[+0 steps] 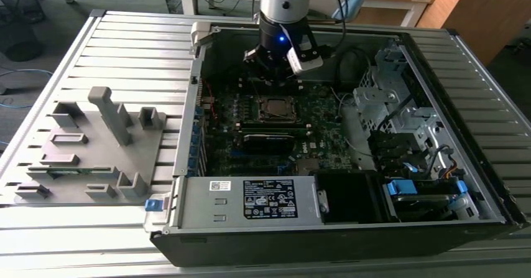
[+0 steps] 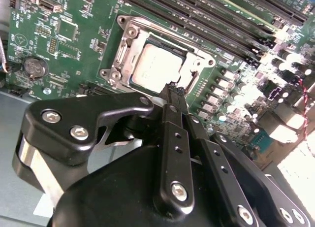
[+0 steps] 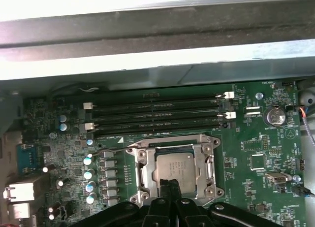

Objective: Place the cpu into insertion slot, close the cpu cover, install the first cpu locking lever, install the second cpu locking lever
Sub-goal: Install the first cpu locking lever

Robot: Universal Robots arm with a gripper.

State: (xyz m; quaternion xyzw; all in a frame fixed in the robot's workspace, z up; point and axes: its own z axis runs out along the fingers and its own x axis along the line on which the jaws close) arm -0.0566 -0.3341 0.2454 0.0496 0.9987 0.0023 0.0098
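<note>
Open computer case (image 1: 332, 244) holds the green motherboard (image 1: 228, 157). On the board the insertion slot (image 3: 133, 150) has the cpu (image 3: 175, 168) seated, silver top up, with the cpu cover (image 3: 174, 149) lying flat as a frame round it. Gripper (image 2: 172, 89) hangs a little above the slot, fingers (image 2: 170, 138) pressed together with nothing between them; the tips hide opposite edges of the slot in the two wrist views, so they don't touch it.

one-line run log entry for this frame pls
cpu: in insertion slot | cpu cover: down around cpu | gripper: shut, nothing held, tips in the air above cpu
</note>
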